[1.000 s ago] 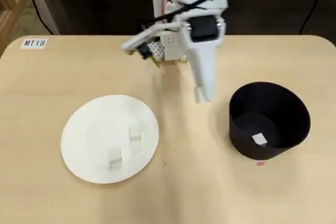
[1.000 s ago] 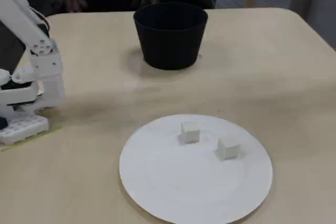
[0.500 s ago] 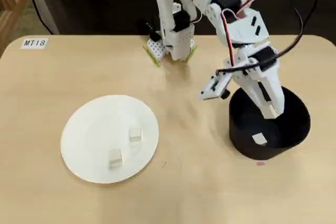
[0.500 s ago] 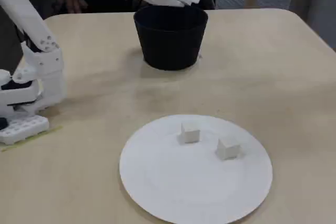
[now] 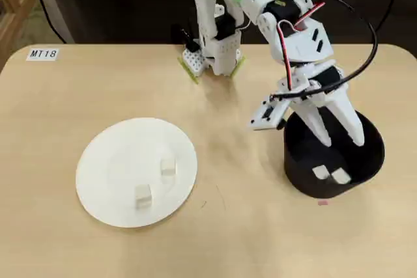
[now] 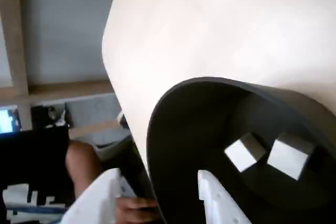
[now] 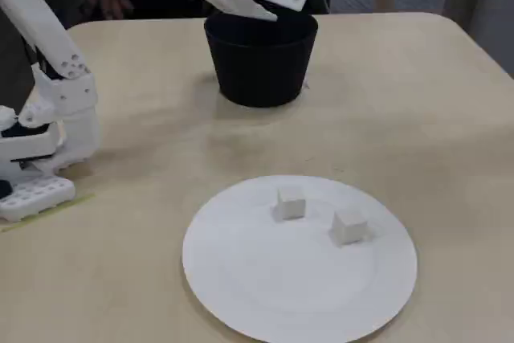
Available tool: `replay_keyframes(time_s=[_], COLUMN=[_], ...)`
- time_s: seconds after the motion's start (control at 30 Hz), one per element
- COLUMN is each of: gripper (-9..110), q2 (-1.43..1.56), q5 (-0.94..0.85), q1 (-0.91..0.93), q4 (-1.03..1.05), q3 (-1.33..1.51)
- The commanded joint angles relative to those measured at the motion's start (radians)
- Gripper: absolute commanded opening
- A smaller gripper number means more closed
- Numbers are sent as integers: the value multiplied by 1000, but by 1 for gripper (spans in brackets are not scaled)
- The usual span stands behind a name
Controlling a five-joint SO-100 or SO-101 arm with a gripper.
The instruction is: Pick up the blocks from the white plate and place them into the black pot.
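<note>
Gripper (image 5: 342,140) of yours is hanging over the black pot (image 5: 301,172) at the right of the overhead view, fingers spread apart with nothing between them. Two blocks sit side by side on the pot floor, one (image 6: 244,152) toward the left in the wrist view, the other (image 6: 288,155) just right of it. Two more are on the white plate (image 5: 104,161), lower left of the overhead frame: one (image 5: 168,166) nearer the plate's right edge, one (image 5: 143,194) lower down, apart from each other. Plate and pot are well apart on your table (image 5: 65,102).
</note>
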Motion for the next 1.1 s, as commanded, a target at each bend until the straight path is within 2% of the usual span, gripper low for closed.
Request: replay_keyframes(time_s=[0.0,0.03,0.23,0.47,0.57,0.8,1.07], gripper=[2,-2,-2,-2,-2,-2,-2], q2=[74,94,120,-178,-353,-594,-874], q5=[-14,-15,-64,-172,-236,-347,-364], q1=[55,86,394,735,799,884,948], q4=[61,101,399,716,831,902,1042], q3=[-18,-26,-190,-514,-675,-888,-1221])
